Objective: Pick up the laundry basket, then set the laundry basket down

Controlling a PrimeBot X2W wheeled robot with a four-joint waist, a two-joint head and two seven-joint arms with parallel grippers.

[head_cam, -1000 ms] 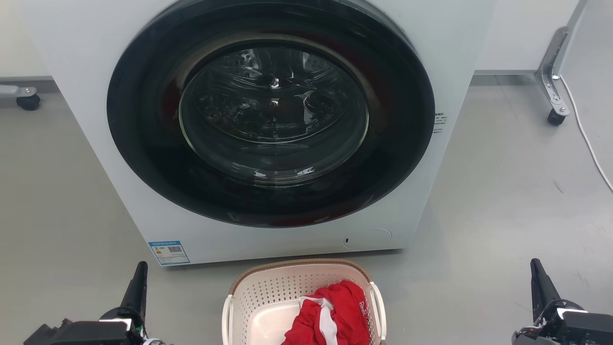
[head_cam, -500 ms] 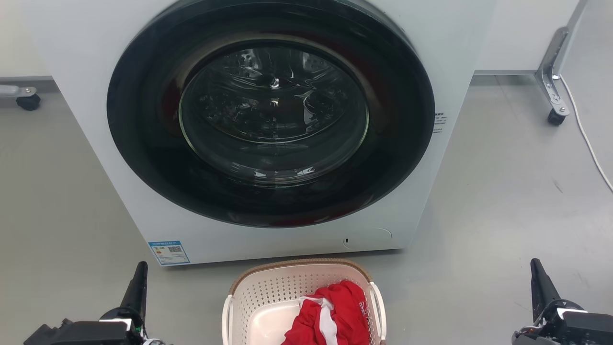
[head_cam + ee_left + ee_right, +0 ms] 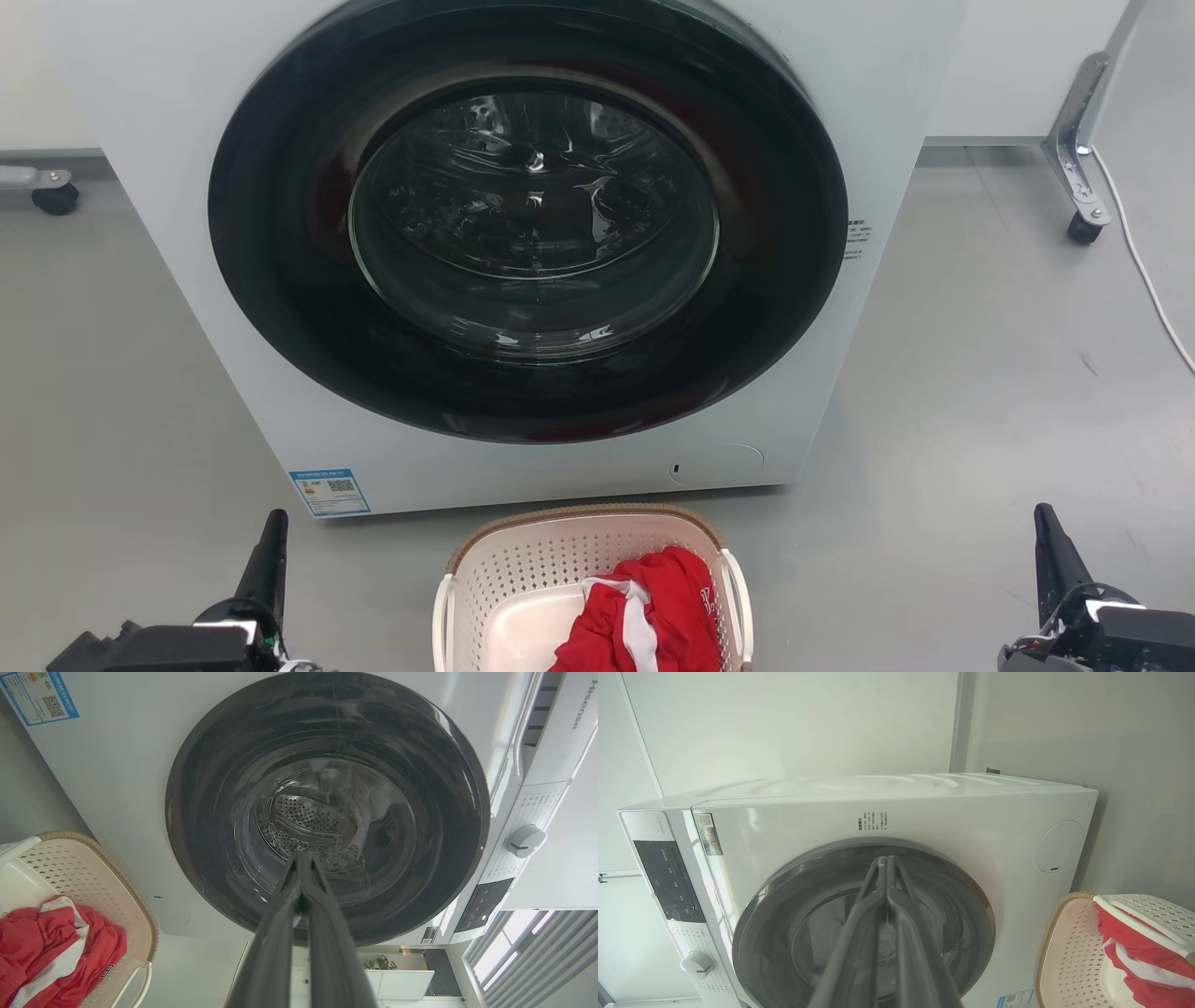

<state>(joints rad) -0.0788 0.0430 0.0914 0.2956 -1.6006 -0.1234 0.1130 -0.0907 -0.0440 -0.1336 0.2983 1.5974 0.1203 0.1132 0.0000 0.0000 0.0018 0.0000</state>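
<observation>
There is one laundry basket [image 3: 523, 565], one washing machine [image 3: 168, 140] and two grippers. The basket stands on the grey floor [image 3: 980, 373] just in front of the machine's base, below the single round dark door [image 3: 532, 215], which is closed. It has two white loop handles, one on its left side [image 3: 441, 616] and one on its right [image 3: 738, 597]. A heap of red and white cloth [image 3: 653, 607] lies inside, toward the right wall.

The left gripper [image 3: 274, 527] is at the lower left of the head view and the right gripper [image 3: 1047, 532] at the lower right. The basket sits between them, well apart from both, and neither touches a handle or the rim. In each wrist view the two long fingers are pressed together at the tips with nothing between them, and they point at the machine's door rather than at the basket, which shows off to the side.

One blue label [image 3: 329, 492] is stuck on the machine's lower left corner. Two castor wheels stand on the floor, one far left [image 3: 54, 198] and one far right [image 3: 1083, 229], and one white cable [image 3: 1144, 271] runs past the right one.
</observation>
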